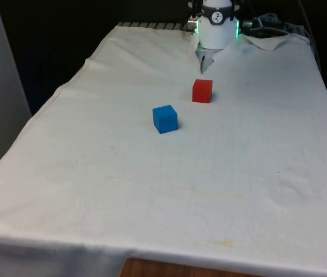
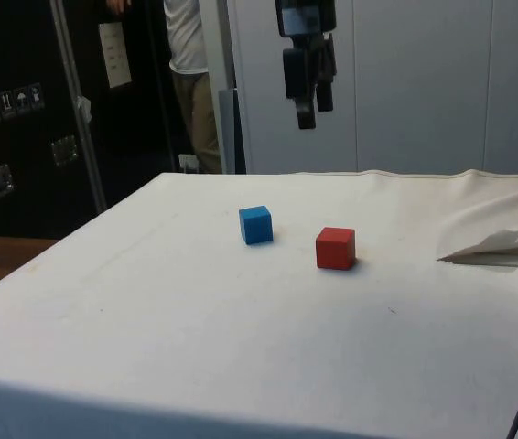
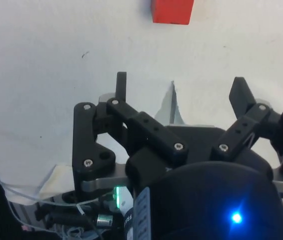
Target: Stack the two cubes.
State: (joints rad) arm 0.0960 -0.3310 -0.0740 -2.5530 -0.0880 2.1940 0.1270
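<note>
In the front view, the red cube [image 1: 202,91] is sitting a little above the middle of the frame; the blue cube [image 1: 164,119] is sitting just below it and to its left, near but not touching; both are resting flat on the white cloth [image 1: 152,190], so either one could take the other on top; the arm's white base [image 1: 216,29] is standing at the top edge, right above the red cube, and I think that is why red looks like the one to be picked first.

In the side view, the gripper [image 2: 307,87] is hanging high in the upper middle of the frame, well above both cubes and holding nothing; the blue cube [image 2: 255,224] is lying left of the middle and the red cube [image 2: 335,248] to its right, a bit lower in the frame; a person [image 2: 186,73] is standing in the upper left, behind the table.

In the wrist view, the gripper's two fingers [image 3: 241,95] are standing apart with only cloth between them; the red cube [image 3: 172,12] is peeking in at the top edge, beyond the fingers, so the stacking is not yet begun.

There are no boxes or bowls here, so nothing is lying inside anything.
</note>
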